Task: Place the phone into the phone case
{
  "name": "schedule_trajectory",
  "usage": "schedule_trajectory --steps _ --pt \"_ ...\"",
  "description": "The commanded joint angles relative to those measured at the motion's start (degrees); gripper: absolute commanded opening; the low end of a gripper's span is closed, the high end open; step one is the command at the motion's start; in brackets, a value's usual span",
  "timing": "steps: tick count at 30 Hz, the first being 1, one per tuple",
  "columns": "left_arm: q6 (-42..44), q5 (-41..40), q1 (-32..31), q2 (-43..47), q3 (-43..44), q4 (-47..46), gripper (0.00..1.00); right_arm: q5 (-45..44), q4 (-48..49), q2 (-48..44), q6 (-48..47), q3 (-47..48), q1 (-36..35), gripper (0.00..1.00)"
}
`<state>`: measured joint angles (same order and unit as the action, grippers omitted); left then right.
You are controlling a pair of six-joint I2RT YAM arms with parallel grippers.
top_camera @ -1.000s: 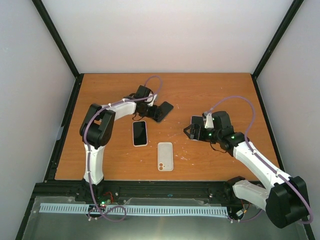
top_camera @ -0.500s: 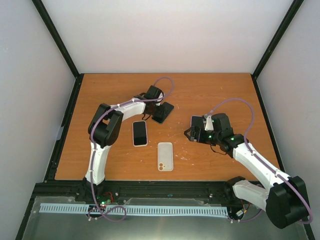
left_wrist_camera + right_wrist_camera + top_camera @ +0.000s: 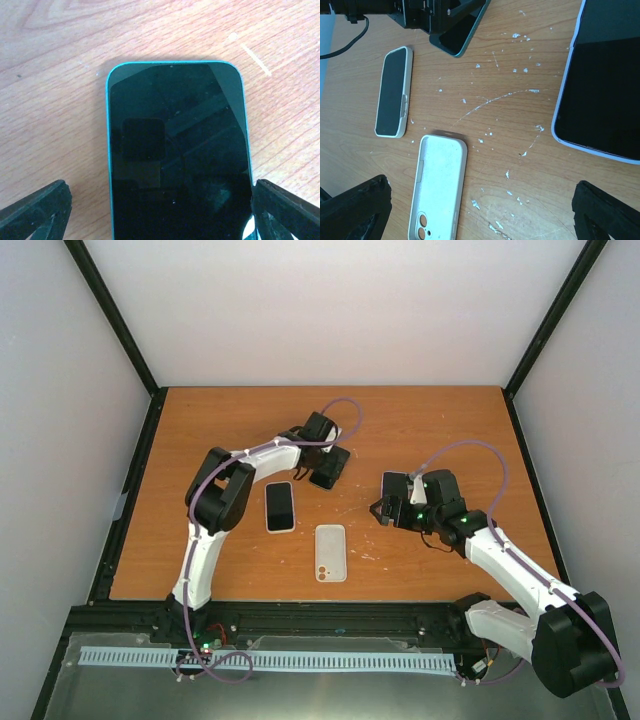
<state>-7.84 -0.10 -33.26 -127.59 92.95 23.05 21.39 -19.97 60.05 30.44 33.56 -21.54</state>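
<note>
A black-screened phone with a teal edge (image 3: pixel 175 150) lies flat on the table, and shows in the top view (image 3: pixel 331 476) too. My left gripper (image 3: pixel 160 202) is open and straddles its lower part, one finger on each long side (image 3: pixel 322 462). The empty white phone case (image 3: pixel 330 552) lies inside-up with its camera holes toward me, and also shows in the right wrist view (image 3: pixel 437 187). My right gripper (image 3: pixel 482 200) is open and empty, hovering right of the case (image 3: pixel 383 505).
A phone in a cream case (image 3: pixel 280 506) lies screen-up left of the empty case (image 3: pixel 394 92). A dark phone with a lavender edge (image 3: pixel 600 95) (image 3: pixel 394 483) lies by my right gripper. The wooden table (image 3: pixel 450 430) has white scratches in the middle.
My left gripper has swung right and now sits over the teal-edged phone, which has turned slightly. My right arm has barely moved.
</note>
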Motion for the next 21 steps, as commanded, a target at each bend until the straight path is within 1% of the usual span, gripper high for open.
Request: schedule_trajectory --steps 1,5,8,16,21 --pt "1.9 0.8 -0.6 -3.4 2.0 2.6 0.98 -0.9 -0.2 -0.5 0.8 -0.8 -0.5 0.96" --pt "1.6 0.2 -0.6 -4.2 3.3 4.5 0.98 -1.1 -0.4 -1.1 1.0 -1.1 -0.5 0.96" --pt "0.7 2.5 -0.7 -3.3 3.4 5.5 0.99 -1.2 -0.3 -1.3 1.2 -1.4 -0.5 0.96" --pt "-2.3 10.4 -0.6 0.5 1.7 2.8 1.00 -1.0 0.5 -1.8 1.8 -2.0 -0.9 0.96" --pt "-2.2 9.0 -0.7 -1.8 2.3 3.3 0.99 -1.1 -0.1 -2.4 1.6 -1.7 -1.1 0.97"
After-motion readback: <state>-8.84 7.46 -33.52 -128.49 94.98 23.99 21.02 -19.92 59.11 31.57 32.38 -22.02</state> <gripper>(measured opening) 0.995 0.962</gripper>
